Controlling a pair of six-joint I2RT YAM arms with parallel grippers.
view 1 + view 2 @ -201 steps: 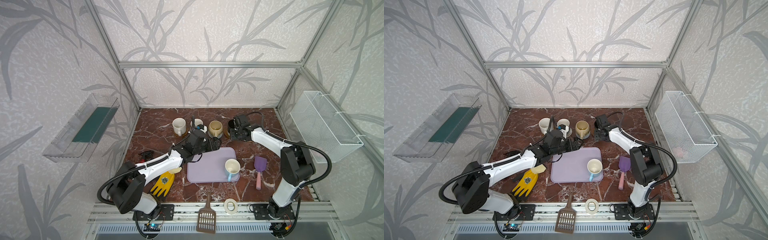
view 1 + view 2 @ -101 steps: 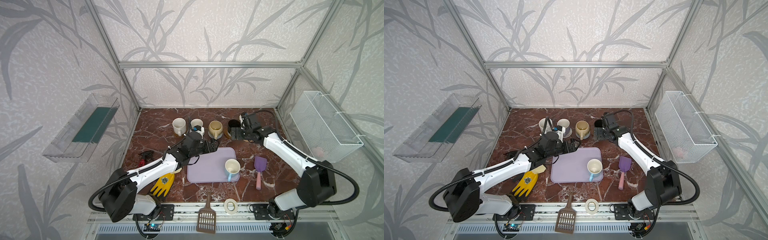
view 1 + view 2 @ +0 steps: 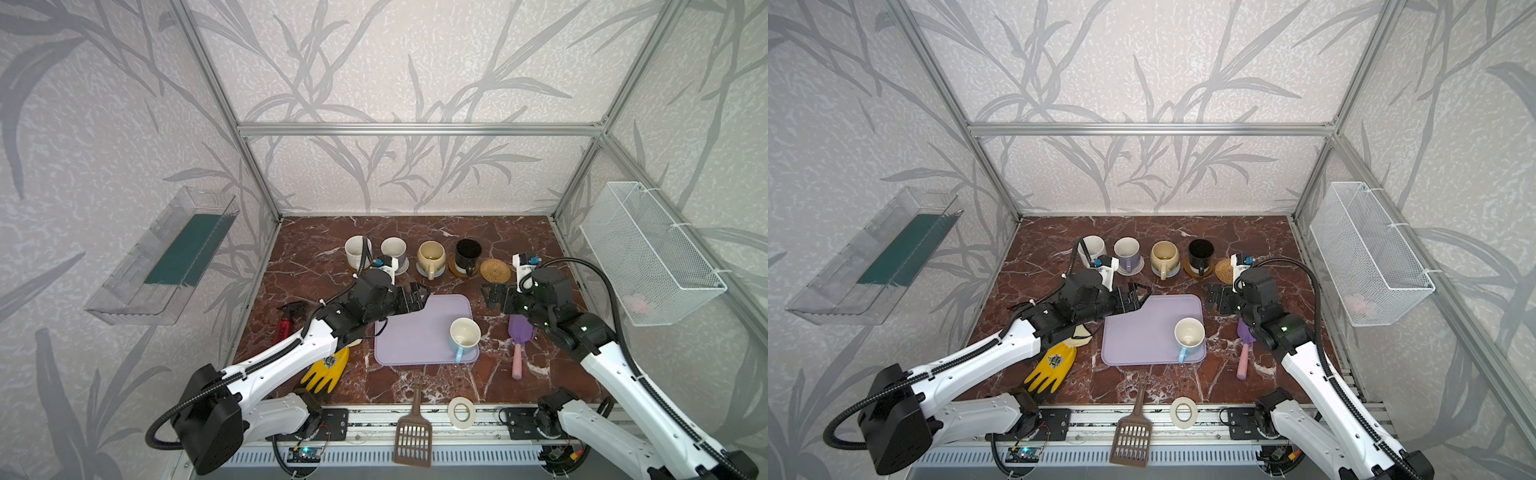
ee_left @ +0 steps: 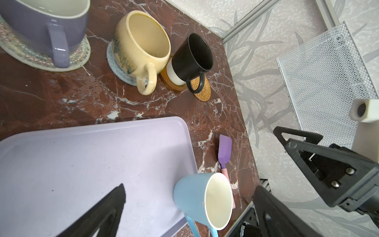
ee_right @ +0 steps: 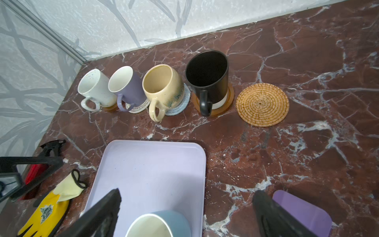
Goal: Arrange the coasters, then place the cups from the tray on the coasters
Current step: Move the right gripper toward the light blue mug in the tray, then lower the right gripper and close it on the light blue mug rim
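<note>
Four cups stand in a row at the back, each on a coaster: off-white [image 3: 358, 251], lavender [image 3: 393, 249], beige-yellow [image 3: 431, 255] and black [image 3: 468, 251], the black one on an amber coaster [image 5: 213, 110]. Right of them a tan rattan coaster [image 3: 495, 270] lies bare. A light blue cup [image 3: 464, 334] stands upright in the near right corner of the lavender tray [image 3: 415, 332]. My left gripper [image 3: 415, 297] hangs open over the tray's far left corner. My right gripper [image 3: 494, 297] is open and holds nothing, just off the tray's far right corner.
A purple spatula [image 3: 519, 332] with a pink handle lies right of the tray. A yellow glove [image 3: 326, 370] and a red spray bottle [image 3: 284, 326] lie on the left. A brown slotted scoop [image 3: 413, 432] and a white tape roll [image 3: 461, 411] sit at the front edge. A wire basket [image 3: 648, 253] hangs on the right wall.
My right gripper opened, let go of the black cup on its amber coaster and drew back toward the front right. The left gripper shifted slightly and stayed open.
</note>
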